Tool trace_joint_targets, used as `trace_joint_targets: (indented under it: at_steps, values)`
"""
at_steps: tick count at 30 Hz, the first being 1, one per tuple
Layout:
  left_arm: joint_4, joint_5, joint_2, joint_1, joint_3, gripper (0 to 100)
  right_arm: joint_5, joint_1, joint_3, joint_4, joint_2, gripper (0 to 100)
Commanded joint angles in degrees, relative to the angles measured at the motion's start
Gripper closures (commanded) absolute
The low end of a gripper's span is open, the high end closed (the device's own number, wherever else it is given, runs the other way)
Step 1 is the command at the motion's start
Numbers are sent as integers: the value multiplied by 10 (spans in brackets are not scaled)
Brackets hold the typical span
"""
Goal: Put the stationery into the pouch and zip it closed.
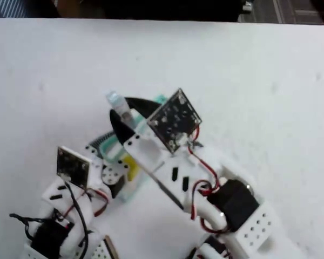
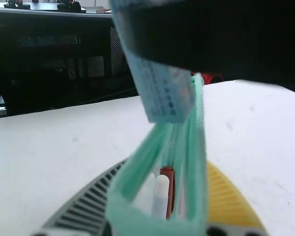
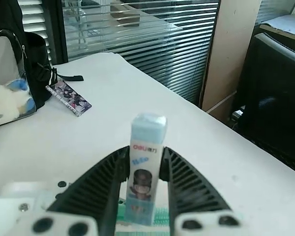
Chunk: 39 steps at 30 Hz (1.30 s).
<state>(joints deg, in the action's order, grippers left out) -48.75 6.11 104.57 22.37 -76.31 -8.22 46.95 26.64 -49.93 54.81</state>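
- The right gripper (image 3: 145, 151) pinched an eraser (image 3: 147, 132) between its two black jaws. It gripped the middle and stood the eraser upright, seemingly so the eraser could go into the opening end first.
- The eraser hung just above the mouth of the pouch (image 2: 194, 147), which lay on the white table (image 1: 248, 81) between the two arms.
- The left gripper (image 2: 167, 169) was closed on the pouch's near end, with a grey jaw on one side and a yellow jaw on the other. This probably served to steady the pouch and squeeze the mint zipper edges apart (the gap looked narrow all the same).
- A white pen (image 2: 160, 194) and a red-brown pen (image 2: 168, 187) were already inside, lying lengthwise.
- The zip stood open, so by my reading the eraser had yet to go in, with the zipping to follow.
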Motion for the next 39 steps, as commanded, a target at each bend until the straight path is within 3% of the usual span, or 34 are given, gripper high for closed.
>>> trace_joint_targets:
  at_steps: [1,8,22,34,36,39]
  values:
    - [-3,6,0,-7,3,785,-6,3,0,6,37,982]
    - [-4,6,0,-6,3,785,-5,3,7,13,39,982]
    - [-4,-9,0,-6,3,785,-7,2,103,140,37,982]
    - [0,-20,0,-7,-6,785,-7,2,99,65,6,979]
    - [1,-21,0,-7,-7,785,-7,2,99,64,19,948]
    - [1,-21,0,-7,-7,785,-4,1,99,53,38,821]
